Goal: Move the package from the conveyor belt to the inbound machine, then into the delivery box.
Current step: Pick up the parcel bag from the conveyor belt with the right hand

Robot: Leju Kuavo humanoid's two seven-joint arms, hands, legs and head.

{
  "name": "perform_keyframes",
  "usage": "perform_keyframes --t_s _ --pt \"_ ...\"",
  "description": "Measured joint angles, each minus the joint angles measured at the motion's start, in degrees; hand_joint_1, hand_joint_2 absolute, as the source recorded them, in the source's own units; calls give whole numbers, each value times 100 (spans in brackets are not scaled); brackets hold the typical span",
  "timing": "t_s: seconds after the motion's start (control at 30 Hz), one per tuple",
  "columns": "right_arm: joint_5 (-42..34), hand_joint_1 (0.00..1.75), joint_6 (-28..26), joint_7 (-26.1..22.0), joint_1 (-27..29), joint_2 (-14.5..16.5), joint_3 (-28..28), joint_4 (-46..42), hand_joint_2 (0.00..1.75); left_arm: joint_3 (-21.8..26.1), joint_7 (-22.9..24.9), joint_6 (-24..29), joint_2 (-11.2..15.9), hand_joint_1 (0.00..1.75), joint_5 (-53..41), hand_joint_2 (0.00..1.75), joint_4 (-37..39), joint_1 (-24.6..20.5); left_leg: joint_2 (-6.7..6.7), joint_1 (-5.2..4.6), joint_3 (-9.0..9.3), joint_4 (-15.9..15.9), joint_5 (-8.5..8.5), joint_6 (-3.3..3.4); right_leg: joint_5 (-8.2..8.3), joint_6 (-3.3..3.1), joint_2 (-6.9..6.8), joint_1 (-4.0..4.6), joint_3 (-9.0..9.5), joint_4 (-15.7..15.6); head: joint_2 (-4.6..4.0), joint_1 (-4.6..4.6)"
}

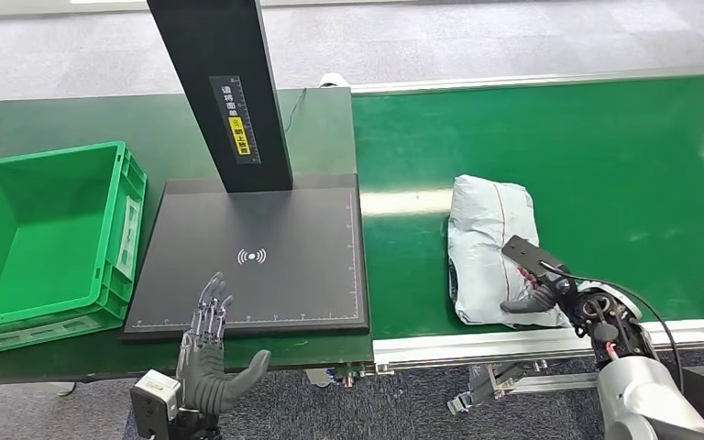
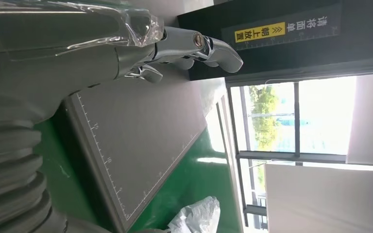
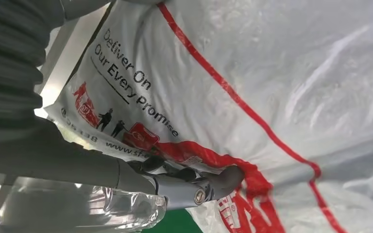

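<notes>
Resting on the white package point(image 1: 490, 243) on the conveyor belt point(image 1: 605, 156), right hand point(image 1: 550, 291) fingers nearly straight against it; firm hold can't be told. Left hand point(image 1: 209, 353) w/ fingers spread, holding nothing, near the inbound machine point(image 1: 266, 275).

The black post point(image 1: 220, 92) stands at the scan pad's point(image 1: 266, 284) far edge; the pad's surface and the green box point(image 1: 37, 238) lie open from above.

Cannot tell whether the right hand point(image 1: 550, 291) grips the package point(image 1: 488, 240) or merely rests against it, fingers largely hidden; small black print on the inbound machine's label point(image 1: 237, 120) readable.
</notes>
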Motion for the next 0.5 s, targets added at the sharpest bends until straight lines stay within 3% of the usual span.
perform_keyframes --t_s 0.1,0.13,0.5 --pt "318 144 -113 419 -133 74 288 15 175 11 63 0 -27 0 18 175 7 -30 0 0 12 0 -1 1 -1 0 0 0 18 0 1 0" --pt "404 174 -149 525 -163 98 376 18 175 14 84 2 -38 0 27 175 6 -33 -1 0 16 0 -1 1 -2 0 0 0 22 -1 1 0" --pt "841 175 -346 752 -355 132 983 27 175 31 211 30 -102 0 72 175 -46 -26 -2 0 43 0 -1 1 -2 0 -1 0 39 -1 1 0"
